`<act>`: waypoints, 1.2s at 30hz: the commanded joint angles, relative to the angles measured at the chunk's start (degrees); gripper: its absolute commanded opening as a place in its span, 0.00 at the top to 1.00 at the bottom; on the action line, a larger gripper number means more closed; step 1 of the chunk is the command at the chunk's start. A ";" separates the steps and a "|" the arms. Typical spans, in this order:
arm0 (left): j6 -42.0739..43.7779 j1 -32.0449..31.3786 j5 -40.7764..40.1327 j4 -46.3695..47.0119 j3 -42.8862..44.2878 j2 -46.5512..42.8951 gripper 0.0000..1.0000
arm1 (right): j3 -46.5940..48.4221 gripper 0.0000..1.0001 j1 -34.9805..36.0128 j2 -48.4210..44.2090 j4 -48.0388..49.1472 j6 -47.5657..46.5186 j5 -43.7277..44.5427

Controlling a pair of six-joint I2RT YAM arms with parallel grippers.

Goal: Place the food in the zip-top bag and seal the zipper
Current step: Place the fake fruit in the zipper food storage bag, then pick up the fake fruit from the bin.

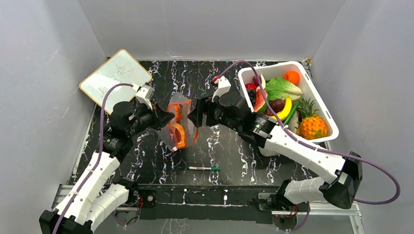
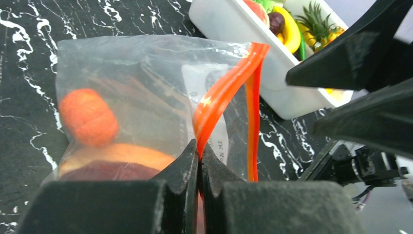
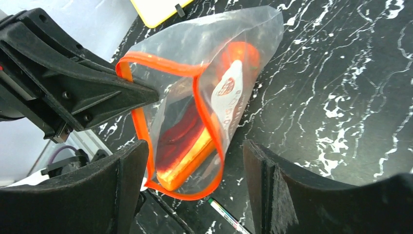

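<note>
- Zip-top bag (image 1: 180,122): clear and crinkly. You hold it between your two arms over the middle of the black marbled surface (image 1: 224,146), with its mouth turned toward your right arm (image 1: 302,151). You cannot tell whether its far end rests on the surface.
- Zipper (image 3: 160,66): an orange-red strip. Its two sides stand apart, so the mouth gapes.
- Food in the bag: a round orange fruit (image 2: 87,117) deep inside, and a red-and-yellow wedge (image 3: 187,156) nearer the mouth.
- Left arm (image 1: 101,170): the jaws are clenched on one side of the zipper at the mouth rim.
- Right arm: the jaws are released and spread wide. Your wrist view shows the bag's open mouth between them, with no contact visible.
- White tub (image 1: 327,113): at the far right of the surface. It holds a pineapple (image 1: 314,126), a banana (image 1: 286,109), a lettuce leaf (image 1: 283,88) and other pieces.
- Marker pen (image 1: 203,168): lying flat toward the near edge, apart from the bag.
- Whiteboard (image 1: 115,80): at the far left corner.
</note>
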 commanded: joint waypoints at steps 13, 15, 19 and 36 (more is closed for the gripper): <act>12.29 -0.01 -0.63 -0.68 -6.08 -5.61 1.00 | 3.49 0.40 -4.46 -5.16 -13.36 -4.95 14.81; 12.61 0.04 -0.79 -1.11 -6.16 -5.94 1.00 | 3.05 0.42 -5.89 -5.77 -15.51 -3.44 17.24; 12.90 0.05 -0.94 -1.55 -6.27 -6.61 1.00 | 1.98 0.42 -9.70 -7.16 -19.23 -0.25 20.69; 13.36 0.01 -0.96 -1.68 -6.48 -7.19 1.00 | -0.72 0.28 -20.57 -11.78 -36.09 11.09 32.94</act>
